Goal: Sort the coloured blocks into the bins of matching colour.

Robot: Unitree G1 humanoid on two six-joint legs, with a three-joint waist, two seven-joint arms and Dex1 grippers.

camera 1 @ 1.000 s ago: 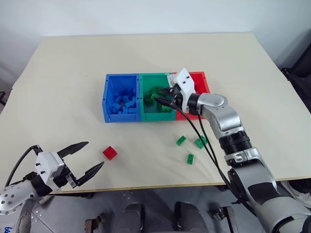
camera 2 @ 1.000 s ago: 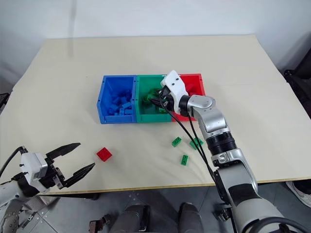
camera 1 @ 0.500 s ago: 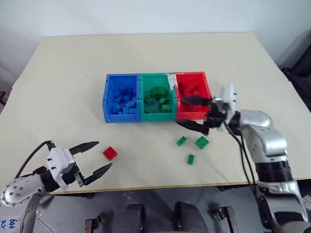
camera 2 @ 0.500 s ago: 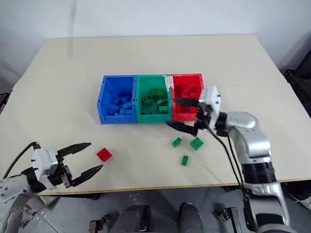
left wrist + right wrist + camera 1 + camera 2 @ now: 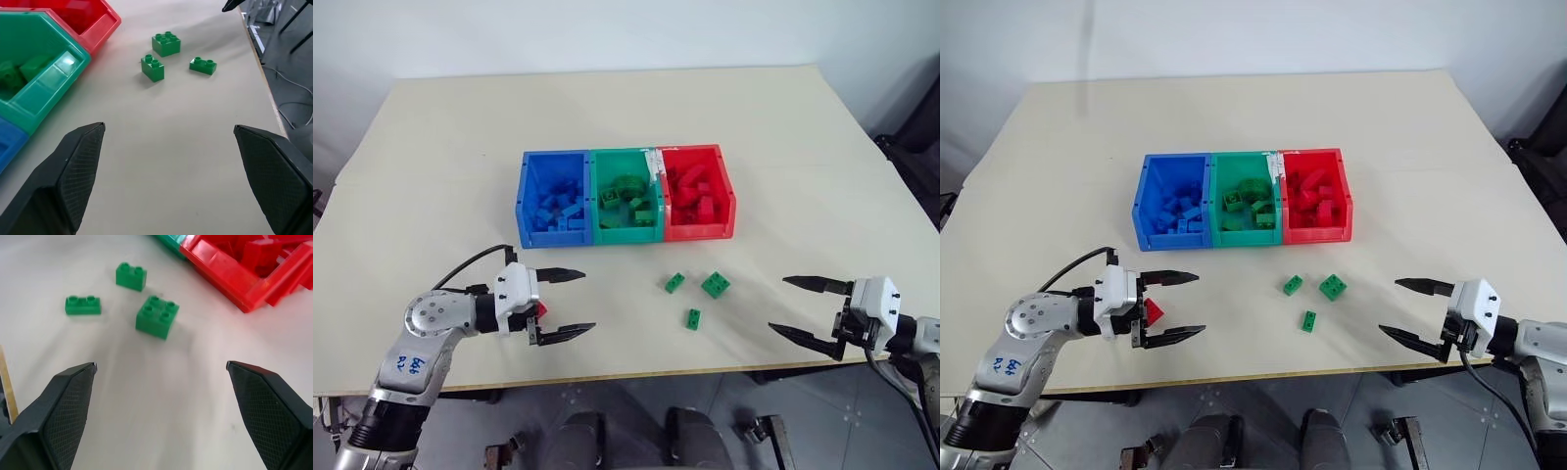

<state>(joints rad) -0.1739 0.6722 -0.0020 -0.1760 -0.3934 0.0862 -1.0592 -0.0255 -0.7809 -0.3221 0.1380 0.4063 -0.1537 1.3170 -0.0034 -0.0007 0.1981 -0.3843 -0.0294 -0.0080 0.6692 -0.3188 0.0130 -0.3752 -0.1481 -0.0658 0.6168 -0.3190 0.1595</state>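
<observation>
Left claw, near left of the table: fingers spread wide and empty, level above the surface, pointing right; a red brick lies just behind them, partly hidden. Right claw, near right edge: likewise spread wide, holding nothing, pointing left. Between the two claws, three green bricks lie apart from one another: a small one, a square four-stud one just right of it, and another small one nearer. Farther back, joined in a row from left to right: blue bin, green bin, red bin, each holding bricks of its own colour.
</observation>
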